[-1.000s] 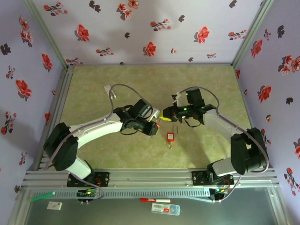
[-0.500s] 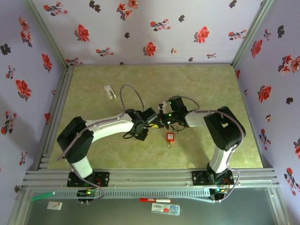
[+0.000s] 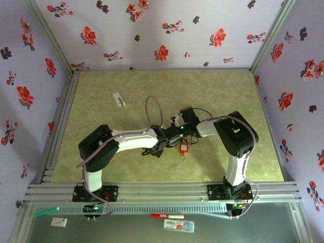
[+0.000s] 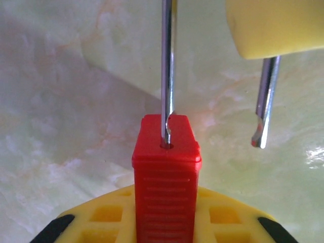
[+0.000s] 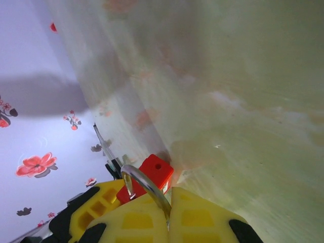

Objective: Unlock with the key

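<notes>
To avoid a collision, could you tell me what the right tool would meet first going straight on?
Most likely the red padlock body, just ahead of the right tool shut on its shackle; depth is unclear.

The padlock [image 4: 166,172] body runs off the bottom edge; shackle [image 4: 167,61] arch cut off up top, one leg behind a yellow finger [image 4: 273,25].

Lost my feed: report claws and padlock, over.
Left claw shut on red padlock body. Right claw shut on shackle, short leg free of body. Red-tagged key lying on table, nearby. Nothing in the way.
</notes>
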Action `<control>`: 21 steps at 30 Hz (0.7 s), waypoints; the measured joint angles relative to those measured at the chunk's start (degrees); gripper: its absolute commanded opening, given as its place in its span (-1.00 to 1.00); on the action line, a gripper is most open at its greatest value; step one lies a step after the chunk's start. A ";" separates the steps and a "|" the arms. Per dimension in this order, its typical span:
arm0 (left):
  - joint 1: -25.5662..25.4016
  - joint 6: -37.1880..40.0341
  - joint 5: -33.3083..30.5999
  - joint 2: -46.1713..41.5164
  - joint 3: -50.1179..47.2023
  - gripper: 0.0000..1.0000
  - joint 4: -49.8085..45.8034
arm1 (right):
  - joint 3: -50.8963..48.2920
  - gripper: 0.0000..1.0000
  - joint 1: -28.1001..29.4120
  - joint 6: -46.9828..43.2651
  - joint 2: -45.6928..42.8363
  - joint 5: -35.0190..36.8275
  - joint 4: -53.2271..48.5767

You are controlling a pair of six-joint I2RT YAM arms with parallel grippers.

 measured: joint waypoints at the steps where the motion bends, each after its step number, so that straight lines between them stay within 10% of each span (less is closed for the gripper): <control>1: -0.42 -0.46 -0.33 0.28 0.24 -0.42 -0.37 | 0.02 -1.00 0.00 -0.52 0.00 0.00 -0.63; 21: -2.75 -9.18 3.91 -13.27 0.37 0.50 -8.68 | 1.77 -1.00 -2.38 -6.49 0.02 6.40 -7.02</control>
